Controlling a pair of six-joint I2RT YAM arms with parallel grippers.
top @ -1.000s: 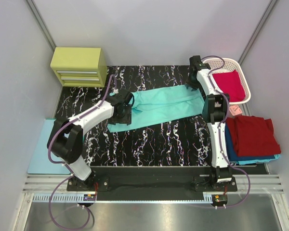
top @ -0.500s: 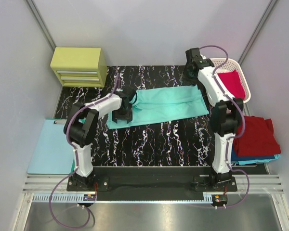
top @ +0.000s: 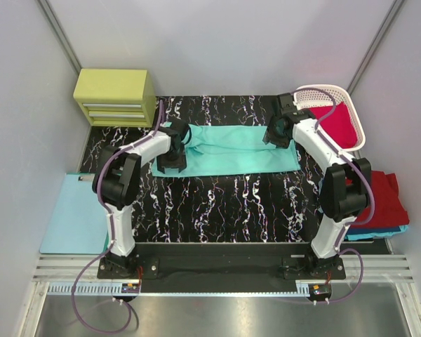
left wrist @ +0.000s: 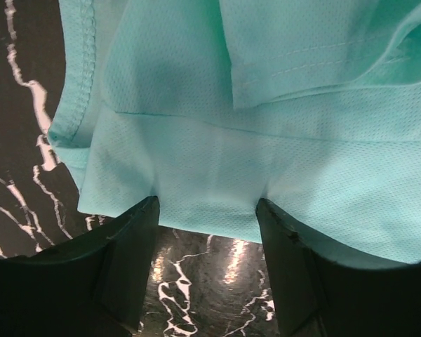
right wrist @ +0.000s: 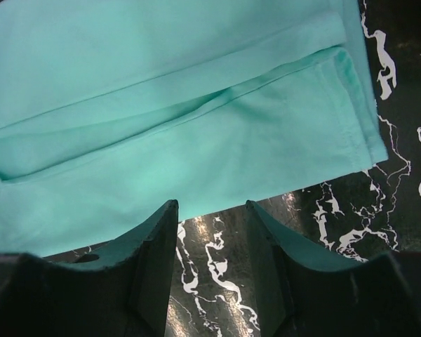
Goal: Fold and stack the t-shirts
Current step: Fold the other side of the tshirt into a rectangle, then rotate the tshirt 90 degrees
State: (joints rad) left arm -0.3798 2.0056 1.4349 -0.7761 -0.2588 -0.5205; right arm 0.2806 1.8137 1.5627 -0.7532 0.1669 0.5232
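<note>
From above, the mint shirt [top: 228,149] lies as a long folded strip across the desk [top: 224,203], just toward 12 o'clock of centre. The left claw [top: 173,163] sits at its 9 o'clock end and the right claw [top: 274,135] at its 3 o'clock end. At 2 o'clock a basket [top: 325,90] holds a crimson shirt [top: 340,123]. At 4 o'clock a dark red shirt [top: 387,200] rests on a blue shirt [top: 379,230]. A clipboard [top: 70,225] lies at 8 o'clock and drawers [top: 114,95] stand at 10 o'clock.

Left wrist: the claw is spread, and its fingers [left wrist: 126,267] touch the shirt's near edge at their tips, with nothing pinched.

Right wrist: the claw is spread, and its fingers [right wrist: 151,267] hover well above the shirt's near edge, with bare desk between them.
</note>
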